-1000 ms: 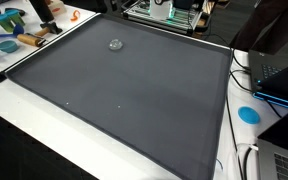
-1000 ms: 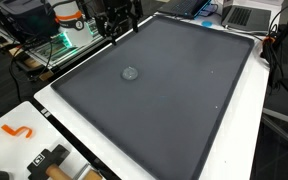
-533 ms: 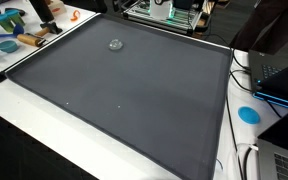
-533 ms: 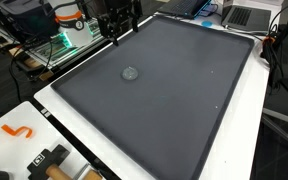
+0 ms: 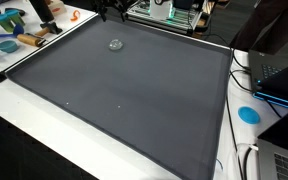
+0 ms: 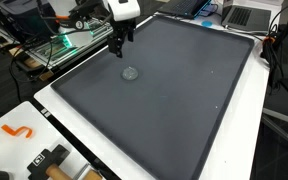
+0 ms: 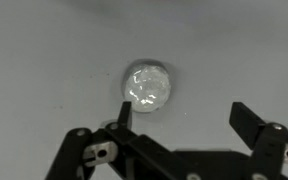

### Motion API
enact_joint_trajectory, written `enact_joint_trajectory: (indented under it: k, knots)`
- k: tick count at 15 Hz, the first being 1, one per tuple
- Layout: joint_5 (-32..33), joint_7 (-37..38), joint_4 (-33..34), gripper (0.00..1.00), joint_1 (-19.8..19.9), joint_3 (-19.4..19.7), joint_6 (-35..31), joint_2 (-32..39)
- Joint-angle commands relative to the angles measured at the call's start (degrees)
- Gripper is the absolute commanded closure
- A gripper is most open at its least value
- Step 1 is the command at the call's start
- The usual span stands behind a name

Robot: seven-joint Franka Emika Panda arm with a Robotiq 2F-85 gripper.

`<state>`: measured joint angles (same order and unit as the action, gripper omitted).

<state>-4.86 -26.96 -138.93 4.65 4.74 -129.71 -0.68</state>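
A black two-fingered gripper (image 6: 118, 48), spread fully wide and holding nothing, is seen poised above a small round crinkled clear object (image 6: 130, 73) lying on a dark grey mat (image 6: 194, 100), nearer one finger, so it could be knocked aside if approached off-centre.

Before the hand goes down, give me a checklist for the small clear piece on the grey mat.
1. The hand is open: ok.
2. The hand is empty and above the clear piece, apart from it: ok.
3. The clear piece is centred between the fingers: not ok, it lies toward one of them.
4. The grey mat is bare right around the piece: ok.
5. What the piece is made of and how firm it is: cannot tell.
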Motion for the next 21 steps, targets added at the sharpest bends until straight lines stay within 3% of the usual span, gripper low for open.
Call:
enact_joint_trajectory:
  k: [1,12,21]
  knots:
    - [0.95,-2.67,-2.02,0.0,-0.24,-0.29,-6.87,2.23]
    - [4.41,-1.98,-5.27,0.0,0.28,-1.49,-21.14,9.06]
    - [9.18,1.71,-6.22,0.0,0.32,-1.39,-25.1,11.59]
